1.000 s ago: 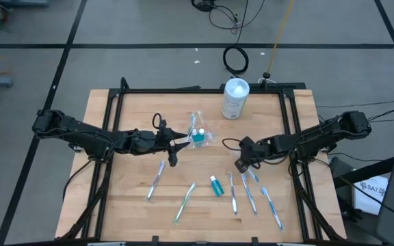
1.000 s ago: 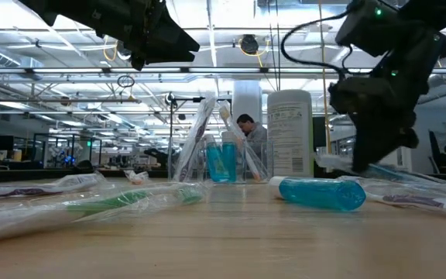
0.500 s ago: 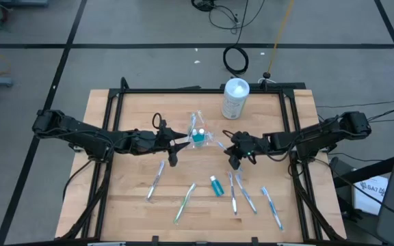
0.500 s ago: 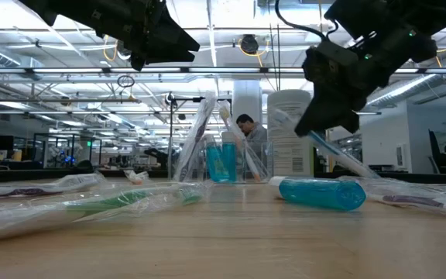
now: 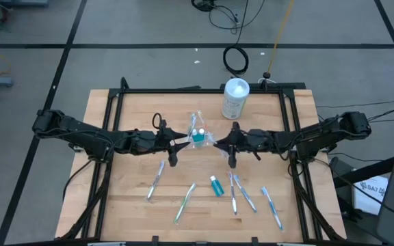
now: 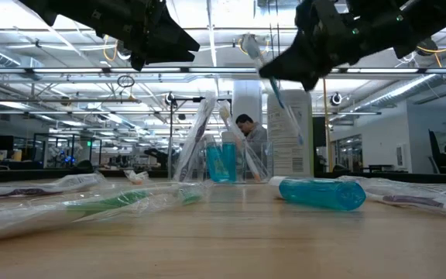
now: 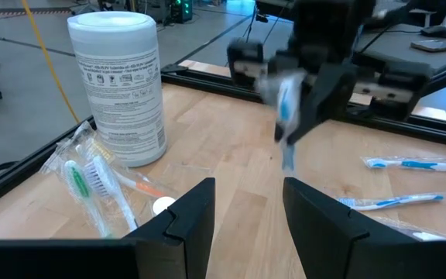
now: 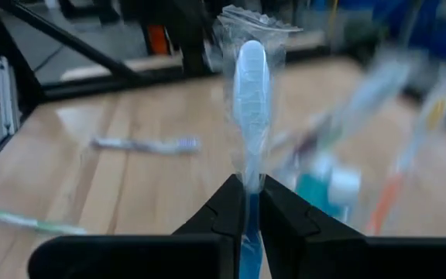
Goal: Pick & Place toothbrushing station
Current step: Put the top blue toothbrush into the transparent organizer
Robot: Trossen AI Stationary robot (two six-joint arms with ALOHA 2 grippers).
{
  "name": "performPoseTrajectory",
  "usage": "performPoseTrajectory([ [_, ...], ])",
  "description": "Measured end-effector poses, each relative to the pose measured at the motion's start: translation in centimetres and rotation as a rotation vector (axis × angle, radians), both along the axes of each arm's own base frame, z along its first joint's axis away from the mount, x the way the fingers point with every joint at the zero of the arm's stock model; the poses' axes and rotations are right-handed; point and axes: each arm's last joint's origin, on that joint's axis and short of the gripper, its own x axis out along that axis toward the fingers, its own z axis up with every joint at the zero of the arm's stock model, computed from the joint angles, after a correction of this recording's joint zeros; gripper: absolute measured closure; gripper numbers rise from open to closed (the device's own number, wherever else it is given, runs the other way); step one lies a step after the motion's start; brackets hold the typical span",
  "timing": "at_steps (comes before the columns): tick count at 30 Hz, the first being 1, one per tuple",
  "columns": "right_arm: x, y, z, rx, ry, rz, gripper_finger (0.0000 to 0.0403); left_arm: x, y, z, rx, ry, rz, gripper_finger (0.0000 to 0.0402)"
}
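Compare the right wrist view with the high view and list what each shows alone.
Only the right wrist view shows the right gripper shut on the blue wrapped toothbrush, plastic wrap around its head. Only the high view shows the white wipes canister, the left gripper and the small teal tube lying among loose toothbrushes. Both show the wooden table and the clear cup of brushes.

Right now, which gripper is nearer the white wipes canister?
Right. The right gripper holds a wrapped toothbrush just in front of the canister; the left gripper sits farther off, beyond the clear holder.
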Motion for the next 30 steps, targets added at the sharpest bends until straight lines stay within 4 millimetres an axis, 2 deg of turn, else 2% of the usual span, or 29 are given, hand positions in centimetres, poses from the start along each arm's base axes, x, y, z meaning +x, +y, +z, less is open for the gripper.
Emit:
performPoseTrajectory([
  [8, 0.3, -0.2, 1.6, -0.168, -0.15, 0.023, 0.0379, 0.0, 0.0, 0.0, -0.004, -0.001, 0.001, 0.0245],
  [14, 0.3, -1.8, 2.2, -0.23, -0.196, -0.031, 0.038, 0.0, 0.0, 0.0, -0.004, -0.001, 0.001, 0.0245],
  [23, 0.1, -4.6, 2.6, -0.248, -0.23, -0.136, 0.0379, 0.0, 0.0, 0.0, -0.005, -0.002, 0.002, 0.0245],
  [30, 0.0, -5.5, 3.1, -0.201, -0.281, -0.15, 0.0383, 0.0, 0.0, 0.0, -0.005, -0.002, 0.002, 0.0245],
])
